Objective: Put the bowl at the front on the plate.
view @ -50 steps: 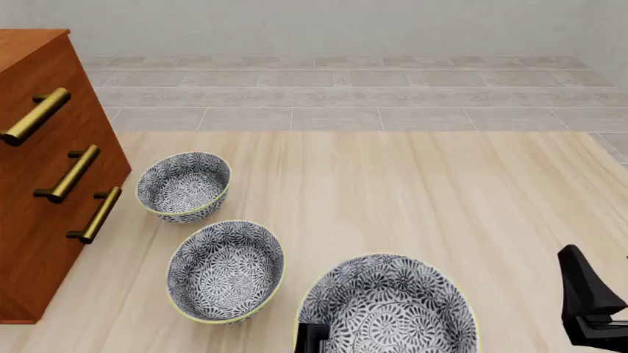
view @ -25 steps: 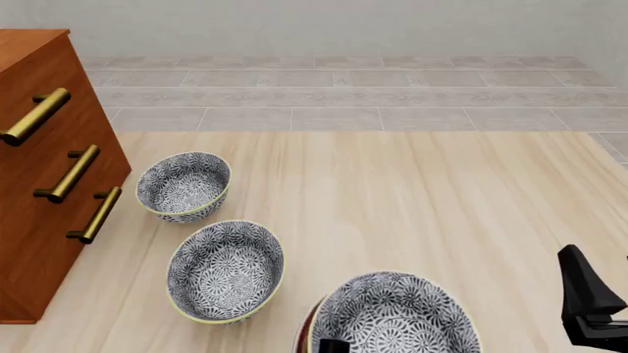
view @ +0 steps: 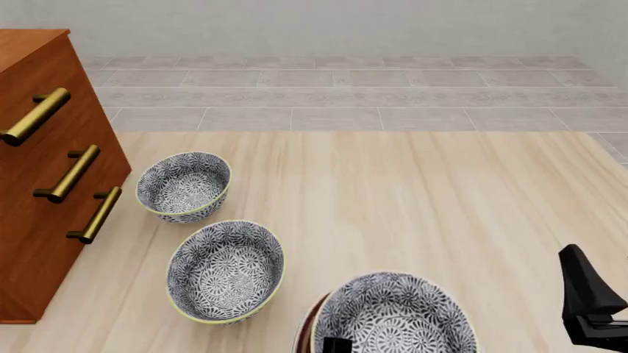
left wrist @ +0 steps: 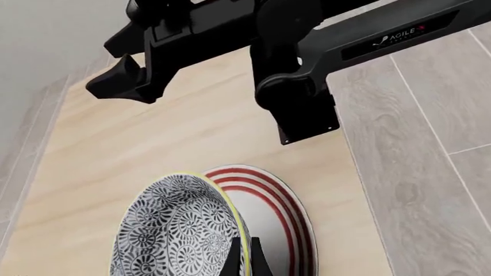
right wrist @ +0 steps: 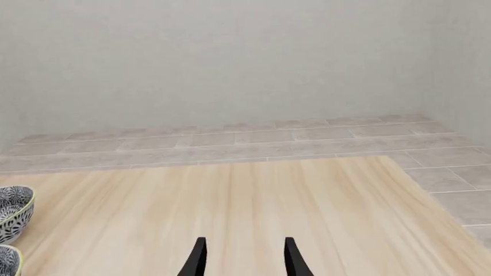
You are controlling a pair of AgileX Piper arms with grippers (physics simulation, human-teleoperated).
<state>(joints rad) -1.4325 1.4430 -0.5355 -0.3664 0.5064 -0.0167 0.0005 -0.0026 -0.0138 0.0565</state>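
The bowl with the dense dark floral pattern and pale yellow-green rim sits at the table's front edge, over the plate. Only a dark red sliver of the plate shows at the bowl's left in the front view. In the left wrist view the bowl covers part of the white, red-ringed plate. I cannot tell whether they touch. My left gripper is shut on the bowl's rim, one finger inside and one outside. My right gripper stands open and holds nothing, off to the right.
Two more patterned bowls stand in a row to the left. Beside them at the left edge is a wooden drawer cabinet with brass handles. The right arm crosses the left wrist view.
The bowl has come down and toward the front edge in my left gripper, and the plate's rim now shows beside it. The right arm has stayed put.
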